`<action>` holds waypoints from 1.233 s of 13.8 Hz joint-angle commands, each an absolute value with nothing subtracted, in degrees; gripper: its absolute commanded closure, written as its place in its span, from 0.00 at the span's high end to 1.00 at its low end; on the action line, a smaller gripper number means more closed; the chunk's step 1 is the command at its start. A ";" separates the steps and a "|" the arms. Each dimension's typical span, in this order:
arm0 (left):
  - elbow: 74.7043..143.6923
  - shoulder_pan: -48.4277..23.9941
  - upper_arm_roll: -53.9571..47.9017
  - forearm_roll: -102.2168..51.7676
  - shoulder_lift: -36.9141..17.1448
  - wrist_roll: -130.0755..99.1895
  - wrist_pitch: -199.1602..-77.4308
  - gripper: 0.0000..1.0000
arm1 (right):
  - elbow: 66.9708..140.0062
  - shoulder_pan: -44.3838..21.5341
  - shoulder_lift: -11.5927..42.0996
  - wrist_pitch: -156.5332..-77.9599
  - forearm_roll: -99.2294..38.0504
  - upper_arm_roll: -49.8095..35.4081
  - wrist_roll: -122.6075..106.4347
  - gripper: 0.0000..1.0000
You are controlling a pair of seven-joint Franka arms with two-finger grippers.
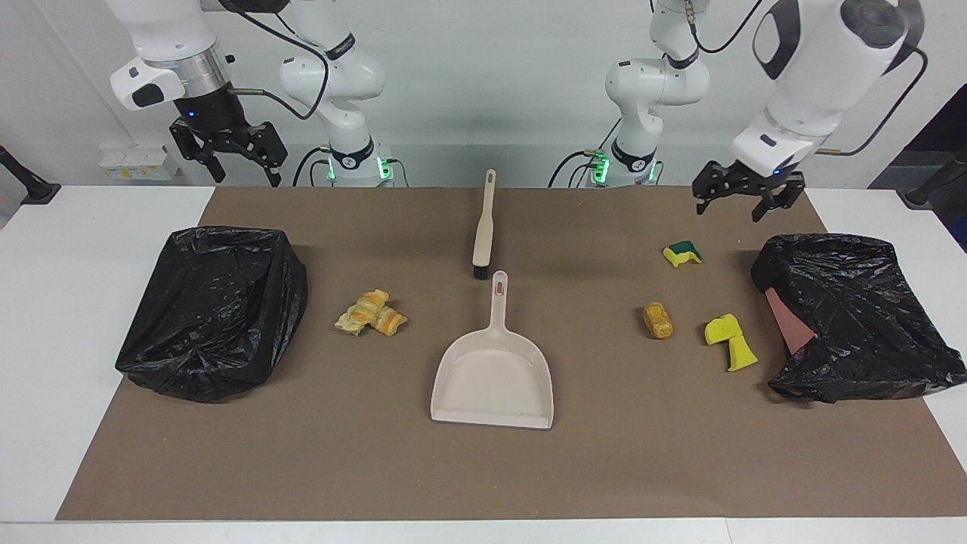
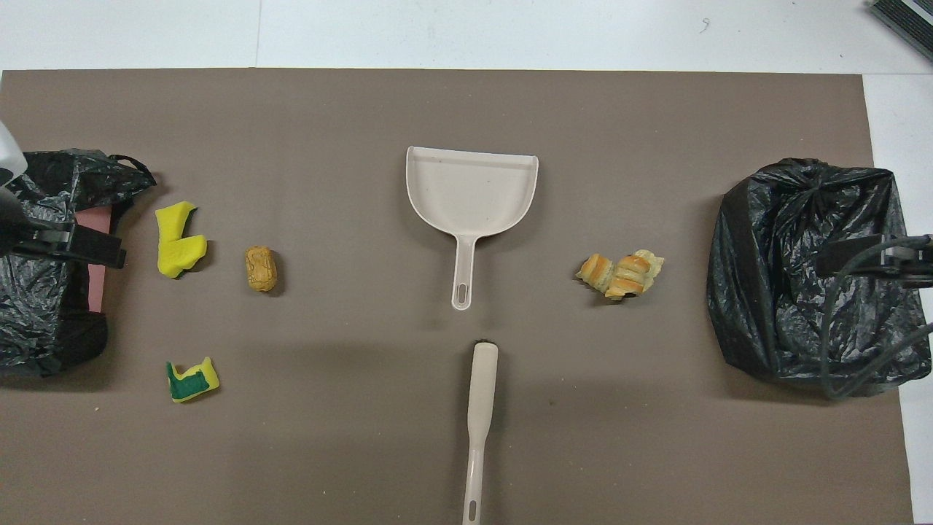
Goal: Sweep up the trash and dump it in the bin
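Note:
The trash lies on the brown mat (image 1: 604, 468). Yellow sponge bits (image 1: 730, 340) (image 2: 177, 240), a green-backed bit (image 1: 682, 253) (image 2: 192, 379) and an orange-brown lump (image 1: 658, 320) (image 2: 261, 268) sit toward the left arm's end. Pastry chunks (image 1: 371, 313) (image 2: 619, 272) lie toward the right arm's end. A black-bagged bin (image 1: 215, 310) (image 2: 809, 270) stands at the right arm's end. Another bin (image 1: 854, 317) (image 2: 44, 313), at the left arm's end, shows pink inside. My left gripper (image 1: 742, 202) hangs open and empty over its bin's edge by the yellow sponge bits. My right gripper (image 1: 230, 159) waits open, raised beside its bin.
A beige dustpan (image 1: 495, 370) (image 2: 470, 193) lies mid-mat, handle toward the robots. The beige brush (image 1: 482, 227) (image 2: 481, 408) lies in line with it, nearer the robots, with its black bristles toward the pan's handle. White tabletop (image 1: 60, 302) borders the mat.

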State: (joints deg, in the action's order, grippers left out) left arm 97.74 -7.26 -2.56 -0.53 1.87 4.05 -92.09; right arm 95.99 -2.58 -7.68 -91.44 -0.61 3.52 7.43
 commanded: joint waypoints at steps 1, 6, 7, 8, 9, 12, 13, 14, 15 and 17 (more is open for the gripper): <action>103.35 -11.93 -1.85 -0.09 4.13 0.89 -97.19 1.00 | 96.68 -2.11 -7.91 -92.72 0.00 3.08 6.50 1.00; 110.63 -20.46 -1.85 -3.07 3.69 -2.72 -104.48 1.00 | 97.12 -1.85 -7.91 -92.90 0.00 3.08 6.50 1.00; 112.48 -22.31 -1.85 -3.34 3.69 -2.72 -106.94 1.00 | 97.12 -1.85 -7.91 -92.81 0.00 3.08 6.50 1.00; 113.98 -24.06 -1.93 -3.60 3.95 -2.90 -108.79 1.00 | 97.12 -1.85 -7.82 -92.81 0.00 3.08 6.50 1.00; 114.95 -25.91 -1.85 -4.39 3.69 -2.90 -109.77 1.00 | 97.12 -1.85 -7.82 -92.90 0.00 3.08 6.50 1.00; 118.81 -31.35 -1.93 -6.15 2.03 -6.57 -112.83 1.00 | 97.12 -1.85 -7.82 -92.90 0.00 3.08 6.77 1.00; 120.83 -34.25 -1.85 -6.94 1.59 -7.72 -116.33 1.00 | 97.12 -1.85 -7.82 -92.90 0.00 3.08 6.68 1.00; 123.37 -36.80 -1.85 -7.03 1.50 -10.00 -119.24 1.00 | 97.12 -1.85 -7.82 -92.81 0.00 3.08 6.68 1.00; 125.23 -39.52 -1.93 -7.12 1.41 -13.33 -121.53 1.00 | 97.12 -1.85 -7.82 -92.90 0.00 3.08 6.59 1.00; 126.82 -44.98 -1.93 -7.21 -0.34 -21.14 -124.79 1.00 | 97.12 -1.85 -7.82 -92.81 0.00 3.08 6.50 1.00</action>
State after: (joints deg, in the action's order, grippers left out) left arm 123.80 -40.19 -3.05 -6.52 -0.33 -15.42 -120.96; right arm 96.24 -2.58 -7.58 -91.44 -0.61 3.50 7.43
